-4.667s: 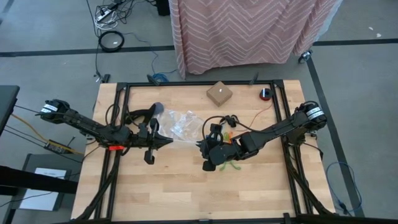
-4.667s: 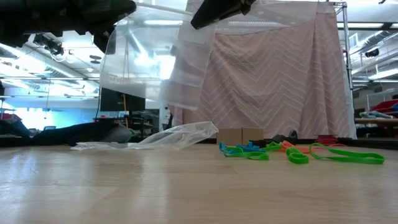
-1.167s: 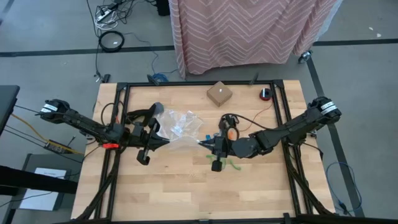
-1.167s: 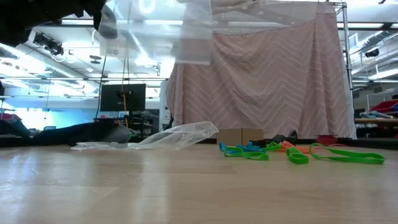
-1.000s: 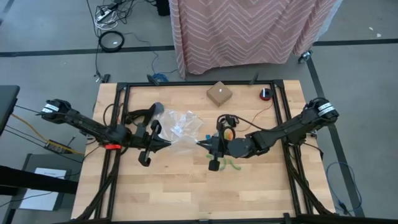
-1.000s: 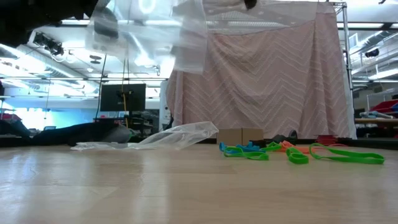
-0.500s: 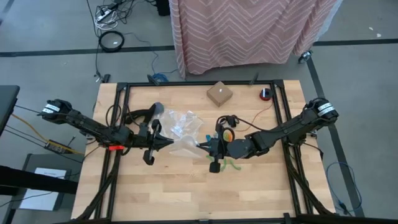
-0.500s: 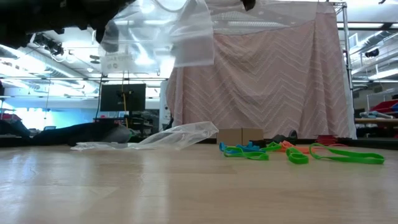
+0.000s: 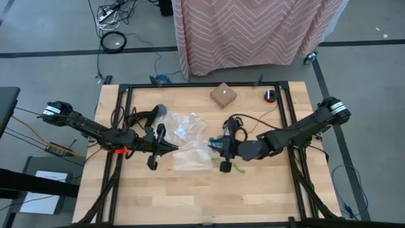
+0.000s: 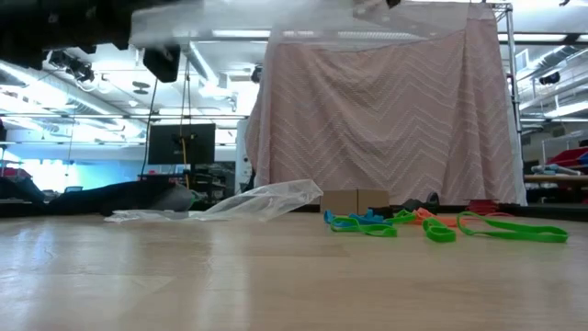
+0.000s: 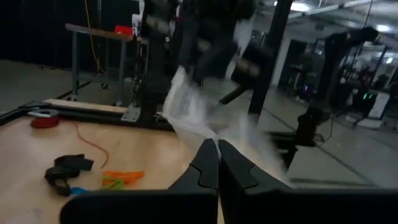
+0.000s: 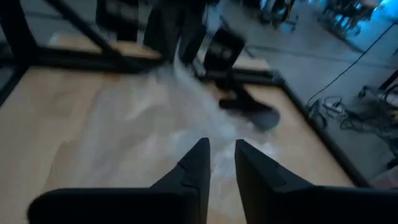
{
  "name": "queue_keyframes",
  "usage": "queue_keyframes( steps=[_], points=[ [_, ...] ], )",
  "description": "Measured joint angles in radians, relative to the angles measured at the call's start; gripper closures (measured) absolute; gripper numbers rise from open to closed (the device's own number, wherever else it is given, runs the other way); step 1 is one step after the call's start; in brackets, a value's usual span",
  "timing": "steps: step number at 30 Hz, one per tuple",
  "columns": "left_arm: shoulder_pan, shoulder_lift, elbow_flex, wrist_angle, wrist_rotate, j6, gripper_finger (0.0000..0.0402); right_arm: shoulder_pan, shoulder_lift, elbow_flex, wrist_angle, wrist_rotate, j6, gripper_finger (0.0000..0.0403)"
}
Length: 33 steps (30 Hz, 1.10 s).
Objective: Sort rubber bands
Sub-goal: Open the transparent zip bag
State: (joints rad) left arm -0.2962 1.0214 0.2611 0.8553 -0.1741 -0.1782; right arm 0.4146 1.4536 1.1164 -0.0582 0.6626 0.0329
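High view: the left hand [image 9: 166, 147] is pinched shut on one edge of a clear plastic bag [image 9: 190, 156], which stretches flat from it across to the right hand [image 9: 218, 147]. My guess is that the bag is being held out so its mouth can be opened for the rubber bands [image 9: 233, 166]. Those bands lie on the surface [image 9: 190, 196] right beside and partly under the right hand, a green one showing clearest. A second, crumpled bag [image 9: 183, 126] rests just beyond the stretched one. Farther past both hands sit a small cardboard box [image 9: 223, 95] and a red roll [image 9: 271, 95], well clear of the work.

Low view: green, blue and orange bands [image 10: 367, 225] lie loose on the wood with nothing over them. The crumpled bag [image 10: 262, 200] lies beside them. The held bag [image 10: 230, 20] hangs high above, so it blocks nothing down at the bands.

Left wrist view: this hand's fingers [image 11: 207, 168] meet tightly, a sheet of clear plastic [image 11: 186, 112] rising from between them. Orange and green bands [image 11: 115, 180] lie off to one side near a black clip-like object [image 11: 67, 169].

Right wrist view: the right hand's fingers [image 12: 198, 163] stand slightly parted with a narrow gap. Clear plastic [image 12: 143, 118] spreads ahead of them, but I cannot tell whether they grip its edge.
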Motion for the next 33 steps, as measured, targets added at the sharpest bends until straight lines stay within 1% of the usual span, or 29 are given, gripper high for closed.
queue_keyframes(
  steps=[2,7,11,14,19,21,23,25,31,33],
  points=[
    [0.000,0.000,0.000,-0.017,-0.001,0.028,0.0401,0.003,-0.020,0.001,0.043,-0.002,-0.031,0.0324],
    [0.000,0.000,0.019,-0.041,-0.027,0.073,0.0401,-0.009,-0.041,0.002,0.058,-0.006,-0.085,0.0308],
    [0.000,0.000,0.041,-0.055,-0.044,0.154,0.0401,-0.064,0.007,0.002,0.117,-0.121,-0.094,0.0308],
    [0.002,0.000,0.063,-0.096,-0.061,0.202,0.0401,-0.082,0.064,0.023,0.139,-0.129,-0.139,0.0319],
    [0.007,0.000,0.101,-0.187,-0.072,0.250,0.0401,-0.085,0.149,0.113,0.120,-0.135,-0.267,0.0363],
    [0.009,0.000,0.105,-0.201,-0.074,0.253,0.0401,-0.083,0.164,0.142,0.103,-0.135,-0.293,0.0376],
    [0.009,0.000,0.105,-0.195,-0.076,0.253,0.0401,-0.085,0.165,0.162,0.075,-0.130,-0.298,0.0378],
    [0.009,0.000,0.105,-0.194,-0.076,0.253,0.0401,-0.098,0.164,0.164,0.053,-0.138,-0.295,0.0375],
    [0.009,0.000,0.105,-0.191,-0.076,0.253,0.0401,-0.141,0.165,0.163,0.038,-0.239,-0.272,0.0347],
    [0.009,0.000,0.105,-0.186,-0.076,0.253,0.0401,-0.152,0.165,0.163,0.039,-0.255,-0.271,0.0338]
  ],
)
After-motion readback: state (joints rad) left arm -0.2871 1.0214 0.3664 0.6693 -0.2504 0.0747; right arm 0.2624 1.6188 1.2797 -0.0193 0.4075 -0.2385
